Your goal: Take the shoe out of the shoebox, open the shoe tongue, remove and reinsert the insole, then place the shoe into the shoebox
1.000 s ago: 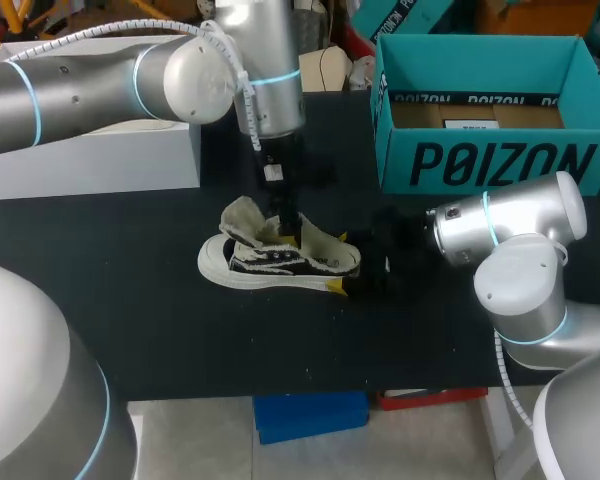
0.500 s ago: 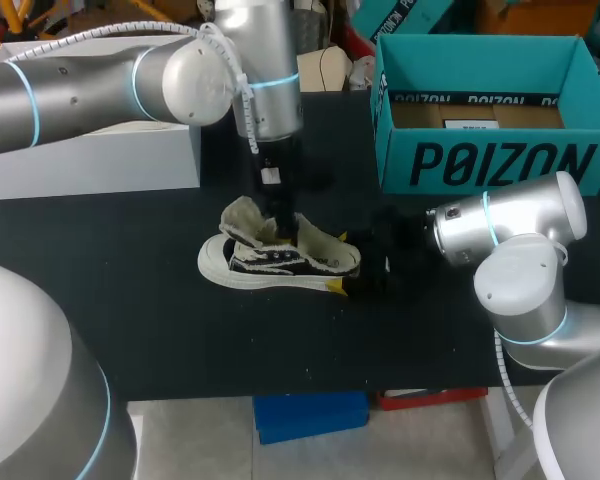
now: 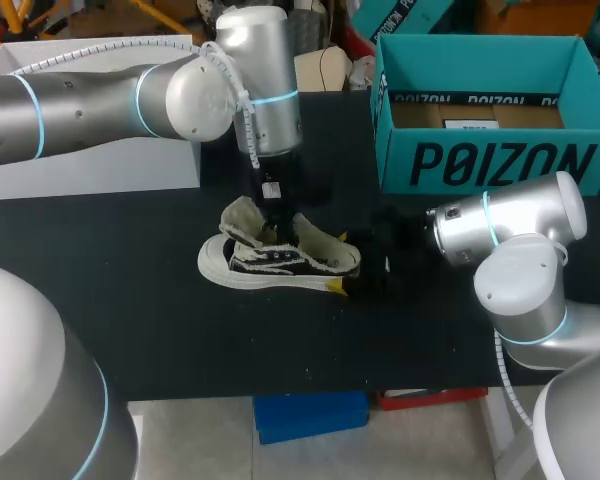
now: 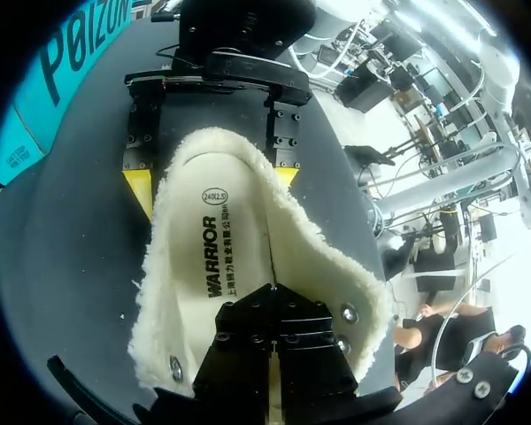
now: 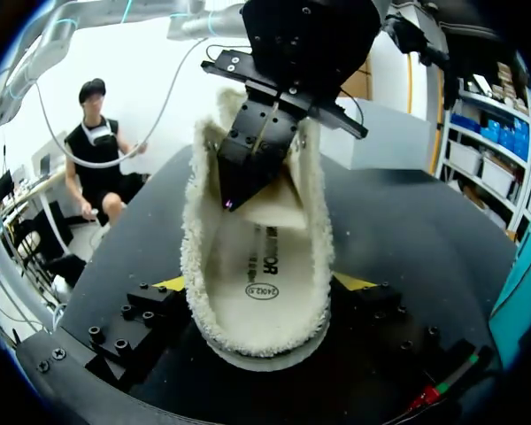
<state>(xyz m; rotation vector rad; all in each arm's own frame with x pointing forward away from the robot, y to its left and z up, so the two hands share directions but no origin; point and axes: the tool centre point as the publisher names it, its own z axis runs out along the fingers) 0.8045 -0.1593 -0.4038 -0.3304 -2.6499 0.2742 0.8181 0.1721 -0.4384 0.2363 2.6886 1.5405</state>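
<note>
Fleece-lined shoe [image 3: 280, 262] sits heel-clamped in right pincer [image 5: 261, 283], under closed left pincer [image 5: 234, 193].

Shoe [image 3: 280, 262]: black-and-white patterned upper, white sole, cream fleece lining (insole [image 4: 195, 266] cream, black print). Shoebox [image 3: 480, 160]: teal, black lettering. Bench [image 3: 180, 330]: black. Right pincer [image 5: 261, 283]: black body, yellow tips. Left arm [image 3: 80, 85], right arm [image 3: 510, 230]: silver-grey, pale-blue joint rings.

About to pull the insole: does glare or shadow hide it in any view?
Left wrist view: insole evenly lit, no glare. Right wrist view: strong backlight, insole dim under the left pincer. Head view: the left arm partly blocks the opening of the shoe.
</note>
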